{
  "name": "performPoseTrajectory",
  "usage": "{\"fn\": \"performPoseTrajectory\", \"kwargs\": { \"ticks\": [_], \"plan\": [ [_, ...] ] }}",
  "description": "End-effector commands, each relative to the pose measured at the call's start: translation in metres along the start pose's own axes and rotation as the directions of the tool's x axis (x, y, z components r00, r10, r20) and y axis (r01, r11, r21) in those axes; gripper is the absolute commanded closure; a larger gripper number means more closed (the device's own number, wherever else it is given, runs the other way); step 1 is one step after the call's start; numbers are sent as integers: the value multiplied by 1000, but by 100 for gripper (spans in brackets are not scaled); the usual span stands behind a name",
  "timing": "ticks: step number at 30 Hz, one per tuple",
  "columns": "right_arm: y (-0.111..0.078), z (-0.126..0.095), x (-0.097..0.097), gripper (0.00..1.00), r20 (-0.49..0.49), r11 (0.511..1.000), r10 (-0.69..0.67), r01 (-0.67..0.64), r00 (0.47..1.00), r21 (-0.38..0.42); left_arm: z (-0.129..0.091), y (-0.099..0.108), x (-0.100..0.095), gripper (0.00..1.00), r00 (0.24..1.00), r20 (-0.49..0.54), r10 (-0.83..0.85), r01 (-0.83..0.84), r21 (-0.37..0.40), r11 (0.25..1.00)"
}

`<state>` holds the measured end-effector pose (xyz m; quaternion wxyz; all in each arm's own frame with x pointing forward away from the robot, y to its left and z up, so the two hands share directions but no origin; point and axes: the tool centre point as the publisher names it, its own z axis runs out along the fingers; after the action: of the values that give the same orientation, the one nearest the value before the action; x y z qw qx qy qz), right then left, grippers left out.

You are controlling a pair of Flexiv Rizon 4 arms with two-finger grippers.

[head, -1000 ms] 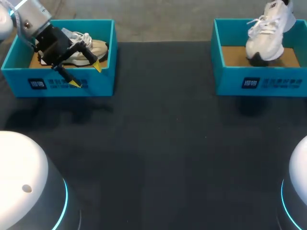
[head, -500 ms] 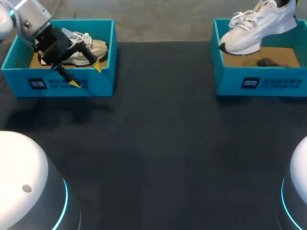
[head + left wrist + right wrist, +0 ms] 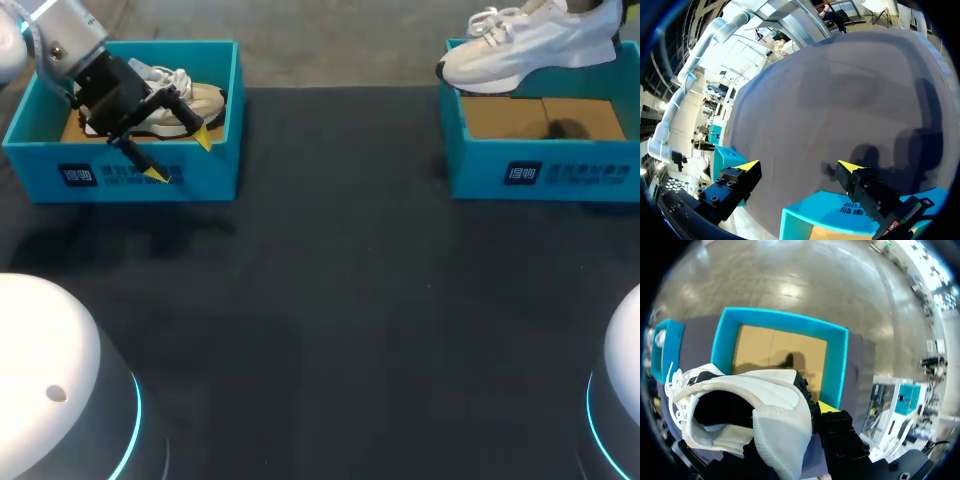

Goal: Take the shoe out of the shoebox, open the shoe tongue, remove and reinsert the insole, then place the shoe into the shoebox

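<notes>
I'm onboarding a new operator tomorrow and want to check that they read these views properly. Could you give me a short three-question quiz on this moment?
1. True or false: the white shoe rests on the floor of the right shoebox.
2. The left gripper is: A) shut on a shoe; B) open, by the front wall of the left shoebox; C) out of view.
3. What lies inside the left shoebox?

Key: 1 false, the right gripper holds it by the heel above the box; 2 B; 3 a beige shoe.
</notes>
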<state>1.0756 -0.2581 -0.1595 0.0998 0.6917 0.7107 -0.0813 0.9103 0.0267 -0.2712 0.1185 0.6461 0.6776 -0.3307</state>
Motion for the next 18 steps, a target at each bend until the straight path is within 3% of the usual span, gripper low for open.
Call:
{"fn": "performPoseTrajectory", "kwargs": {
  "ticks": [1,10,18],
  "plan": [
    [-15,13,-9,100,-10,996,77,-78,997,-41,0,-1,0,0,1000,-3,0,0,-2,1000],
    [-28,29,-24,100,-18,987,158,-158,987,-39,0,-1,0,0,1000,-3,0,0,-2,1000],
    [-43,40,-24,100,-26,979,197,-198,980,-46,0,-1,0,0,1000,-3,0,0,-2,1000]
  ]
}}
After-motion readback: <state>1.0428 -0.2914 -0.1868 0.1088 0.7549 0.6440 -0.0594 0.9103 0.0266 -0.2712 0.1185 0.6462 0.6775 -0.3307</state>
